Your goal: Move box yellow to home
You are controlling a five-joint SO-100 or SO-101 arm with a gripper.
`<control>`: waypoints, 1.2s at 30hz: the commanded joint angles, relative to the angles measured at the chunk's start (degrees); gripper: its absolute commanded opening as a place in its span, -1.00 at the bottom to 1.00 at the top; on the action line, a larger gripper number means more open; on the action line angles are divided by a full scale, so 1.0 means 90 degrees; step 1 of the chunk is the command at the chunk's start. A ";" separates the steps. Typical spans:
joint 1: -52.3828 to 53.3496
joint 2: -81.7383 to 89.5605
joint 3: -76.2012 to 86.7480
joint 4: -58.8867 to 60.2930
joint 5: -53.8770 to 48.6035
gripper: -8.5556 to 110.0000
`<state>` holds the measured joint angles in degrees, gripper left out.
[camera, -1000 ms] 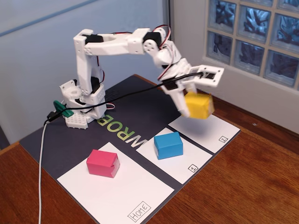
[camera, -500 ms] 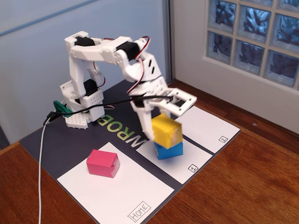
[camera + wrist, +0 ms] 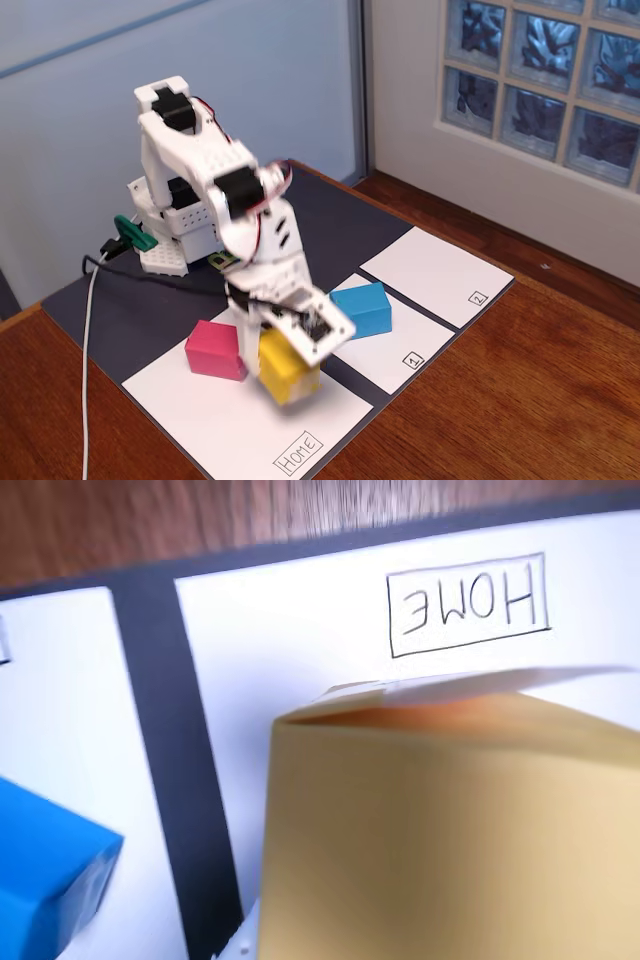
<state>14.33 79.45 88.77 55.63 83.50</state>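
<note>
Collision is our worry: we are gripping the yellow box (image 3: 288, 368) in the gripper (image 3: 282, 350) over the HOME sheet (image 3: 330, 410), just beside the pink block (image 3: 213, 349), risking nudging it.

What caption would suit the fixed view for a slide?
Robot hand lowers the yellow box onto the HOME sheet, beside a pink block.

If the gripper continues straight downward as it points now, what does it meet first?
Probably the home sheet: the gripper holds the yellow box just over it, beside the pink block.
</note>
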 commanded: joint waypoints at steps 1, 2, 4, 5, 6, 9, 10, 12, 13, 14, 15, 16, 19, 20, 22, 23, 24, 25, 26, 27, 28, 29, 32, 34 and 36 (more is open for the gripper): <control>0.0049 -0.0059 0.0020 -0.0322 -0.0039 -0.87; 0.0029 -0.0127 0.0020 -0.0332 -0.0010 -0.87; -0.0010 -0.0273 0.0039 -0.0430 0.0029 -0.87; -0.0020 -0.0342 0.0059 -0.0488 0.0059 -0.87; -0.0020 -0.0410 0.0078 -0.0508 0.0068 -0.87; 0.0020 -0.0635 0.0186 -0.0537 0.0029 -0.87; 0.0049 -0.0693 0.0283 -0.0645 0.0010 -0.87; 0.0127 -0.0801 0.0498 -0.0928 -0.0117 -0.87; 0.0156 -0.0830 0.0596 -0.1035 -0.0176 -0.87; 0.0166 -0.0869 0.0674 -0.1113 -0.0215 -0.87; 0.0186 -0.0889 0.0723 -0.1191 -0.0234 -0.86; 0.0186 -0.0898 0.0762 -0.1230 -0.0244 -0.85; 0.0176 -0.0898 0.0791 -0.1230 -0.0391 -0.60; 0.0156 -0.0889 0.0801 -0.1230 -0.0391 -0.53; 0.0137 -0.0879 0.0830 -0.1230 -0.0400 -0.40; 0.0127 -0.0859 0.0850 -0.1230 -0.0400 -0.35; 0.0117 -0.0850 0.0850 -0.1230 -0.0410 -0.32; 0.0117 -0.0830 0.0850 -0.1230 -0.0410 -0.30; 0.0117 -0.0811 0.0850 -0.1230 -0.0410 -0.29; 0.0117 -0.0771 0.0850 -0.1230 -0.0400 -0.29; 0.0117 -0.0742 0.0850 -0.1230 -0.0391 -0.29; 0.0107 -0.0693 0.0850 -0.1230 -0.0371 -0.29; 0.0078 -0.0537 0.0850 -0.1172 -0.0293 -0.31; 0.0059 -0.0391 0.0850 -0.1172 -0.0205 -0.32; 0.0020 -0.0215 0.0811 -0.1123 -0.0098 -0.33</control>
<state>15.29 72.60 96.50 45.18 81.65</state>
